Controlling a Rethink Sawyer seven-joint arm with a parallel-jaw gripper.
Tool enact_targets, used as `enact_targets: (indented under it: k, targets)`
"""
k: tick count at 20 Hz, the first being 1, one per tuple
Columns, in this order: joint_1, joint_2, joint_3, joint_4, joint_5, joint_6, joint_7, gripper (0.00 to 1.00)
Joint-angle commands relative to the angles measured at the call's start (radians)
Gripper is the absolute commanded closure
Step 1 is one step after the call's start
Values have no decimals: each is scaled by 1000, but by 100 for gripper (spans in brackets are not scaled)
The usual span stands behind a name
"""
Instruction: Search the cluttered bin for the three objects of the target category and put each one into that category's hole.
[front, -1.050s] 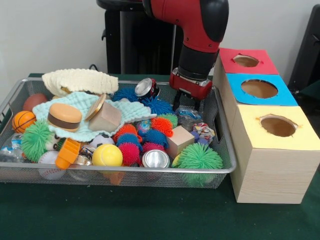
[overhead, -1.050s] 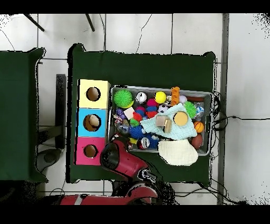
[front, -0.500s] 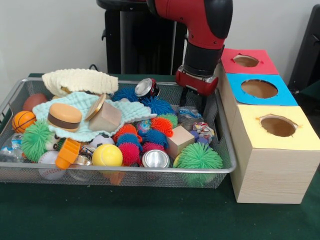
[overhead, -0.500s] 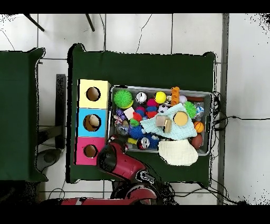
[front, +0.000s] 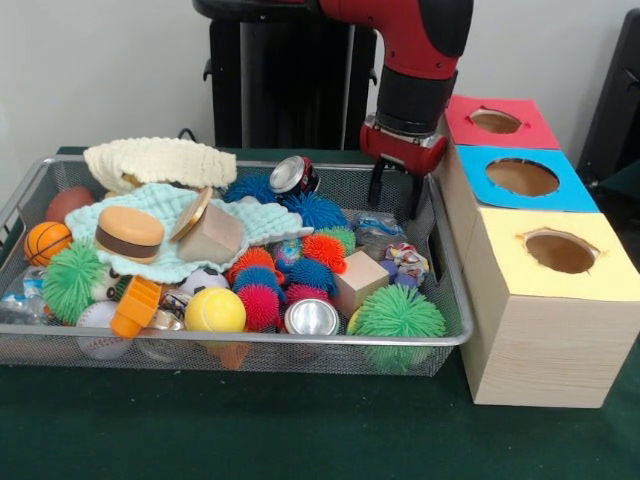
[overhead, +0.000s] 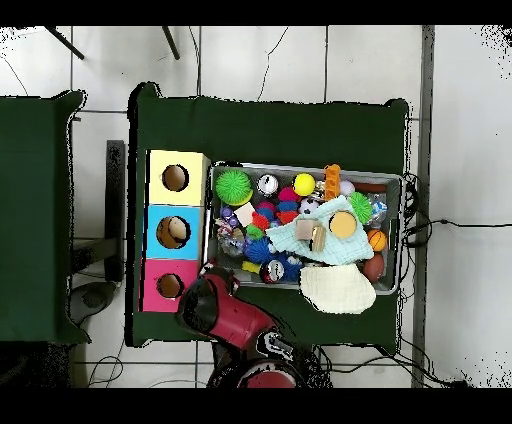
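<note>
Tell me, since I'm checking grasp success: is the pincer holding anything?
No. The pincer hangs open and empty above the wire bin, beside the red box.

a plain white wall (front: 110, 70) stands at the far side. a dark green cloth-covered table (front: 300, 440) fills the near ground. overhead, pale tiled floor (overhead: 300, 60) surrounds it, with a second dark green table (overhead: 35, 215) at left.
</note>
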Motion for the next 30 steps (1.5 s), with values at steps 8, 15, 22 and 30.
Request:
enact_targets:
  k: [8, 15, 22, 30]
  targets:
    - [-25, -26, 105, 49, 21, 103, 231, 0]
    - [-40, 36, 135, 80, -10, 3, 272, 0]
    - [-16, 33, 131, 130, -8, -52, 318, 0]
    - [30, 37, 141, 170, 25, -113, 386, 0]
